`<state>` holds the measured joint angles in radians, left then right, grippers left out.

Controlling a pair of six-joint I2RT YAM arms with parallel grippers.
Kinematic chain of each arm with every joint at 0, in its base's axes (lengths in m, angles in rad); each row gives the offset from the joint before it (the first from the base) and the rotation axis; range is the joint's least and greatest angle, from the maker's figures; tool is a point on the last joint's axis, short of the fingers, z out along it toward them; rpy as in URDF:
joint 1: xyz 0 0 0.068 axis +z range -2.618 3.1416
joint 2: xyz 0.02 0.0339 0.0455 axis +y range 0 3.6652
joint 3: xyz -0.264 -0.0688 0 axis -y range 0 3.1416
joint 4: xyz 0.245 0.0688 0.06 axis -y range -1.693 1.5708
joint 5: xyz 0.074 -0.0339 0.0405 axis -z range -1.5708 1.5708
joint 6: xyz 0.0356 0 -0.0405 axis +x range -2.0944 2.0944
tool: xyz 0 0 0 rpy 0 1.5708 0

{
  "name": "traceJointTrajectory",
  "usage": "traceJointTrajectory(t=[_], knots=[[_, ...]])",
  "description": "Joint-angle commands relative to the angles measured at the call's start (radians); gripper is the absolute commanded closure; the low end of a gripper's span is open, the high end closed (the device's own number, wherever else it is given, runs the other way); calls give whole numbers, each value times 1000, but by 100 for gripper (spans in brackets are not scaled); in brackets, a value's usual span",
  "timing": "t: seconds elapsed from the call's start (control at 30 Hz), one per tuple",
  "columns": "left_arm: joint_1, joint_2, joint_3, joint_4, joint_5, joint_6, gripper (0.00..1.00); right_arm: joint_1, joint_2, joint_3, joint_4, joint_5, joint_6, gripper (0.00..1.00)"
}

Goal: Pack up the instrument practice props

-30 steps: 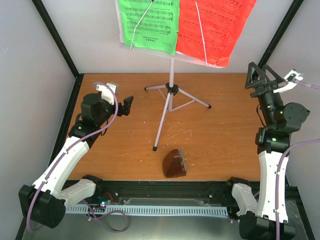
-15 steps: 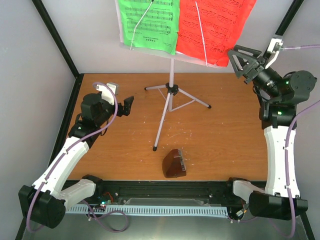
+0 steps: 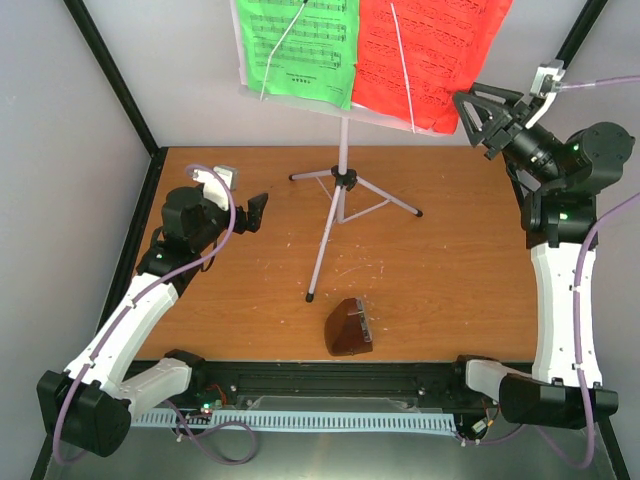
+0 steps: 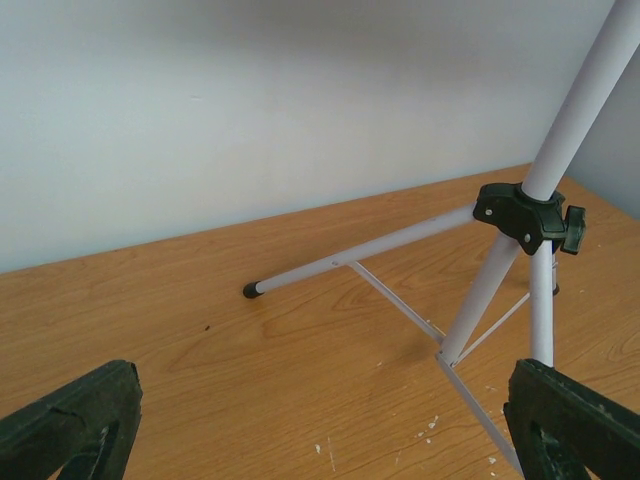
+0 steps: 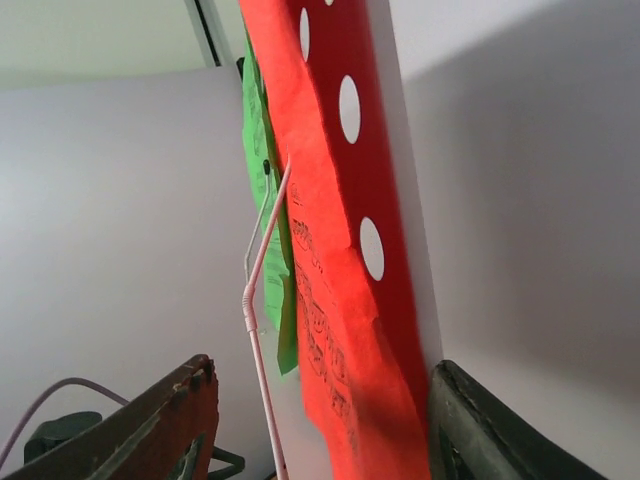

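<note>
The white tripod music stand [image 3: 343,150] rises from the middle of the table. On its perforated plate [image 5: 405,200] hang a green music sheet [image 3: 295,45] and a red music sheet [image 3: 420,50], each behind a thin wire arm. My right gripper [image 3: 476,124] is raised at the red sheet's lower right edge. In the right wrist view the red sheet [image 5: 340,300] and the plate edge lie between the jaws of my right gripper [image 5: 320,430], with a gap on the left side. The dark brown metronome [image 3: 348,328] lies near the front edge. My left gripper [image 3: 256,212] is open, facing the tripod hub [image 4: 520,210].
Three tripod legs [image 3: 322,250] spread over the wooden table [image 3: 450,280]. Black frame posts [image 3: 115,80] and grey walls close in the left, back and right. A wire retainer [image 5: 262,340] runs down in front of the red sheet.
My right arm has risen and swung left from the back right corner to the red sheet's edge, and its jaws have narrowed. The left arm has not moved.
</note>
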<state>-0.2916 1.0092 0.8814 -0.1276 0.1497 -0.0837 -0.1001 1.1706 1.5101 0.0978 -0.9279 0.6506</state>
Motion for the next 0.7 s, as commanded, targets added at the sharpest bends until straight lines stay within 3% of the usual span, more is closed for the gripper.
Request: traceJointTrajectory(t=[0.0,0.23,0.47,0.67], knots=[[5,-1,32,1,19,-2,0,18,16,64,-4,-6,-45,45],[5,15,35,-1,43,-7,1,27,37,119,-6,3,-78,53],[5,19,36,-4,45,-7,0,31,75,203,-51,-3,-130,50],[5,15,36,7,129,15,1,62,112,241,-98,-22,-163,55]])
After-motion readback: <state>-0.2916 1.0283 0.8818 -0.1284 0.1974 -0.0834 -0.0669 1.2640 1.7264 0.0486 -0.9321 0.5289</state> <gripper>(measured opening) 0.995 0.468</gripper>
